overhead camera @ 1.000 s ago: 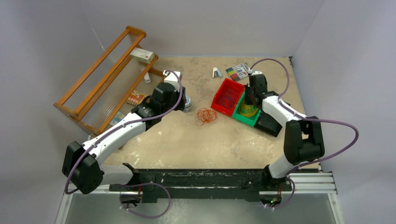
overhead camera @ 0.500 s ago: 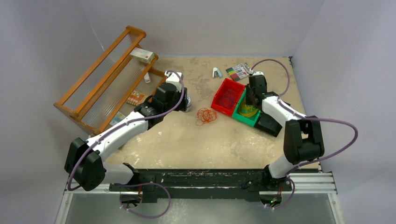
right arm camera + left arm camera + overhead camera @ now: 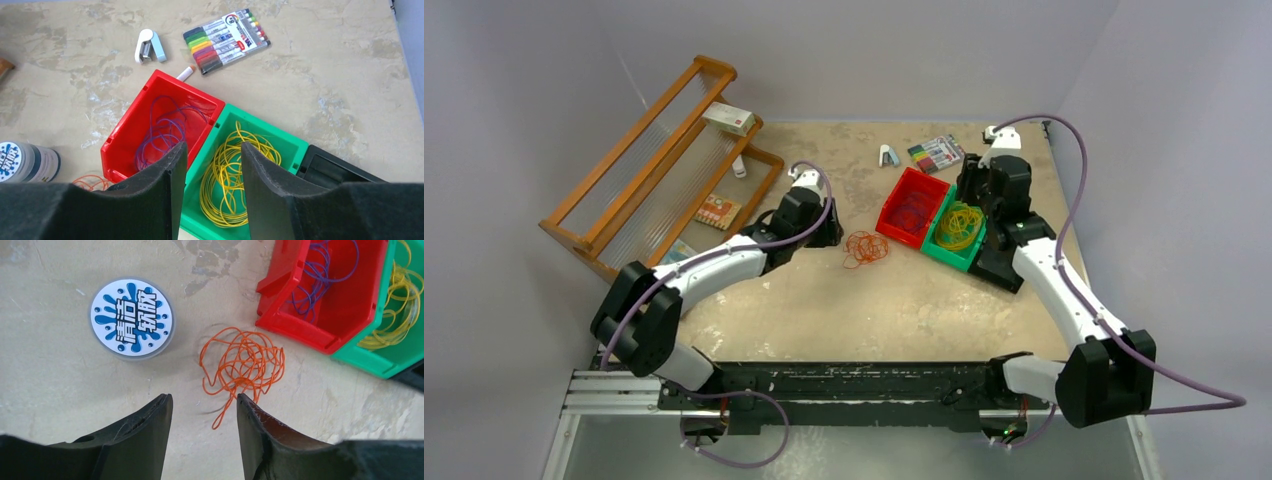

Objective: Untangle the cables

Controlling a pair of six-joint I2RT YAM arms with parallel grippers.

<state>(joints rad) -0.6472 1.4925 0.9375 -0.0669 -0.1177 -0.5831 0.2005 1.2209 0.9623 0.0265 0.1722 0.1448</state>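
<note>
A tangle of thin orange cables (image 3: 865,248) lies on the table; in the left wrist view (image 3: 242,365) it sits just ahead of my fingertips. My left gripper (image 3: 832,228) (image 3: 204,399) is open and empty, just left of the tangle. Yellow cables (image 3: 960,225) (image 3: 235,175) lie coiled in a green bin (image 3: 944,250). Purple cables (image 3: 911,212) (image 3: 165,132) lie in a red bin (image 3: 894,228). My right gripper (image 3: 980,192) (image 3: 212,147) is open and empty, above the green bin.
A round tub with a blue-and-white label (image 3: 131,317) stands left of the orange tangle. A black bin (image 3: 1004,268) adjoins the green one. A stapler (image 3: 888,155) and a marker pack (image 3: 934,153) lie at the back. A wooden rack (image 3: 659,170) stands far left.
My left gripper has moved right toward the orange tangle. My right gripper has lifted off the green bin; the yellow cables now show uncovered in it.
</note>
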